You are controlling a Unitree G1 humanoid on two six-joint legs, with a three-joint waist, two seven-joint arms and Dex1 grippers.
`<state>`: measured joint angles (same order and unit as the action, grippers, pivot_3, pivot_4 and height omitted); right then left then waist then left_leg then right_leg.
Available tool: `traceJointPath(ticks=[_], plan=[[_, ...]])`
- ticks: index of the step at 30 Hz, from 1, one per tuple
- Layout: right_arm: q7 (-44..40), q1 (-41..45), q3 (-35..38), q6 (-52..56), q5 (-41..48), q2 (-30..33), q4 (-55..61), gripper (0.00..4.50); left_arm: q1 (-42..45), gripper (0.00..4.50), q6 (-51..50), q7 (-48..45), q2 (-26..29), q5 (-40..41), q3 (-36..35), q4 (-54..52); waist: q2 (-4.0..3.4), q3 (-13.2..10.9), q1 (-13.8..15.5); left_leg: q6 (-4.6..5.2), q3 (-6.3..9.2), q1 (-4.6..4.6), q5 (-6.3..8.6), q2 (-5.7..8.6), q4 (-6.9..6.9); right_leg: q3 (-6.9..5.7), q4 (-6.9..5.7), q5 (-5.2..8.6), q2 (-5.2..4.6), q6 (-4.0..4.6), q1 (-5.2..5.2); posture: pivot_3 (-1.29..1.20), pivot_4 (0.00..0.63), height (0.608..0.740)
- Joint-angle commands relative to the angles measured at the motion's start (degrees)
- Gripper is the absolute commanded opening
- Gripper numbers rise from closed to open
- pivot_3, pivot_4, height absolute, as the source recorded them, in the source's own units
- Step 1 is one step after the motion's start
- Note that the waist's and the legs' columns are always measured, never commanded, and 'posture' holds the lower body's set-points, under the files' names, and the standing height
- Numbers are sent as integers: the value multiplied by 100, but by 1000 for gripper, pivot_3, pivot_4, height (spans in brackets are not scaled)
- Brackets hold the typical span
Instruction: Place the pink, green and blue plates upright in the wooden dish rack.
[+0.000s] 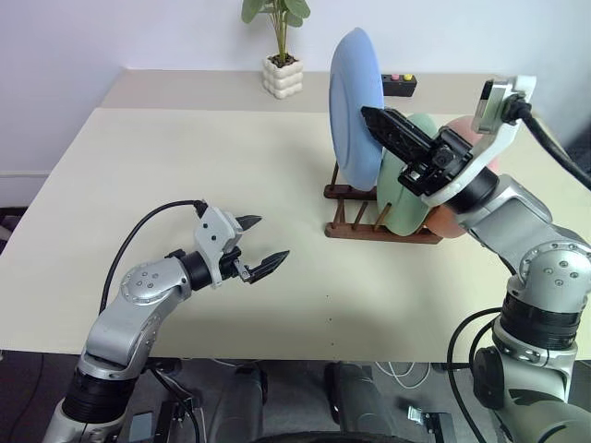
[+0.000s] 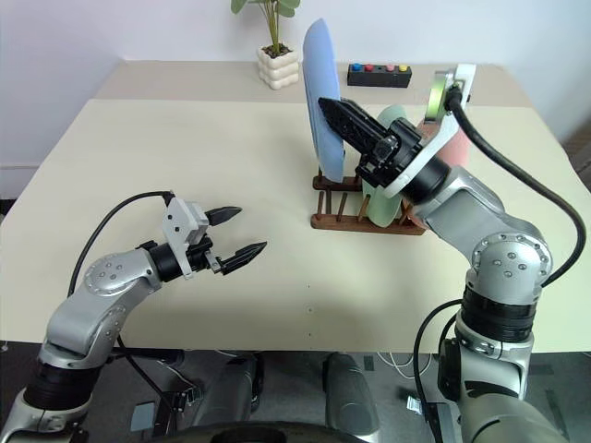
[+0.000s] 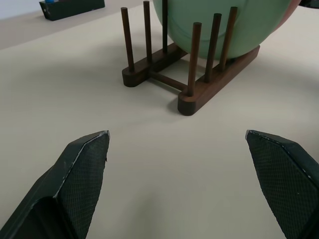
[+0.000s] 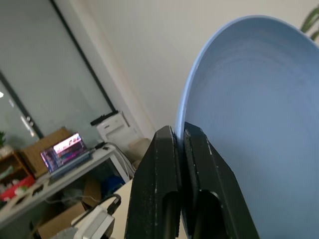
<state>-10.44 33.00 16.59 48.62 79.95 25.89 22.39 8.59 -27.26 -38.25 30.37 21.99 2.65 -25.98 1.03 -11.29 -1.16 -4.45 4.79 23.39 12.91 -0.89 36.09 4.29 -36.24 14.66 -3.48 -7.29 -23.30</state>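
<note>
Your right tool (image 1: 383, 125) is clamped on the rim of the round pale blue plate (image 1: 355, 106), holding it upright over the left end of the small dark brown wooden dish rack (image 3: 194, 84). The mint green plate (image 1: 406, 189) and salmon pink plate (image 2: 441, 138) already stand behind it, toward your wrist. This looks like the last plate: lower it straight between free pegs, then release. Your left tool (image 1: 259, 245) hangs apart and empty over bare bench (image 1: 185, 157), well clear of the rack.
</note>
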Motion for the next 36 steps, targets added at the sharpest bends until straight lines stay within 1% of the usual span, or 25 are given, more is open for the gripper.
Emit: traceJointPath(ticks=[1,7,13,18,21,22,24,25,28,29,36], plan=[[272,-48,111,-40,299,65,23,0,-17,4482,27,37,-4,20,-31,-221,0,0,3,0,0,0,0,0,0,0,0,0,0,0,0,0,150,730],[700,-109,178,-136,535,26,-228,0,-14,4482,60,59,-13,-31,-7,-193,0,0,0,0,-1,0,0,0,-1,1,1,0,1,0,-2,0,150,730],[1110,-181,181,-105,952,59,-382,0,-34,4482,66,83,-8,-49,22,-196,0,0,2,0,-1,1,0,0,-1,2,2,1,1,1,-2,0,150,730],[1167,-219,134,-134,977,121,-392,0,-38,4482,84,101,-1,-67,49,-182,0,0,3,1,-1,1,0,0,-2,2,2,1,0,1,-2,0,150,730],[1224,-229,129,-161,1008,131,-407,942,-36,4500,98,103,5,-77,60,-173,0,0,3,1,-1,1,0,0,-2,2,3,1,1,2,-2,0,150,730],[1238,-230,128,-164,1010,142,-409,1378,-34,4500,95,105,3,-76,59,-177,0,0,2,1,-1,1,0,0,-2,2,3,1,1,2,-2,0,150,730],[1235,-232,132,-168,1026,160,-401,2438,-34,4500,99,108,1,-90,59,-171,0,0,1,1,-2,1,0,0,-2,3,3,1,1,2,-2,0,150,730],[1237,-230,134,-172,1040,163,-398,2866,-36,4500,100,108,-1,-95,61,-168,-1,0,1,1,-2,1,0,0,-3,3,3,1,1,2,-2,0,150,730],[1242,-218,122,-180,1065,173,-373,4402,-38,4500,108,112,-8,-118,66,-162,-1,0,0,1,-2,1,1,0,-3,4,4,1,1,2,-3,0,150,730],[1251,-214,116,-183,1065,174,-366,4463,-39,4500,107,112,-12,-121,67,-162,-1,0,0,1,-2,1,1,0,-3,3,3,2,1,2,-3,0,150,730],[1239,-192,78,-196,1021,192,-326,4463,-48,4500,122,112,-23,-162,75,-150,-1,0,1,1,-2,3,1,0,-4,4,7,2,1,3,-4,0,150,730]])
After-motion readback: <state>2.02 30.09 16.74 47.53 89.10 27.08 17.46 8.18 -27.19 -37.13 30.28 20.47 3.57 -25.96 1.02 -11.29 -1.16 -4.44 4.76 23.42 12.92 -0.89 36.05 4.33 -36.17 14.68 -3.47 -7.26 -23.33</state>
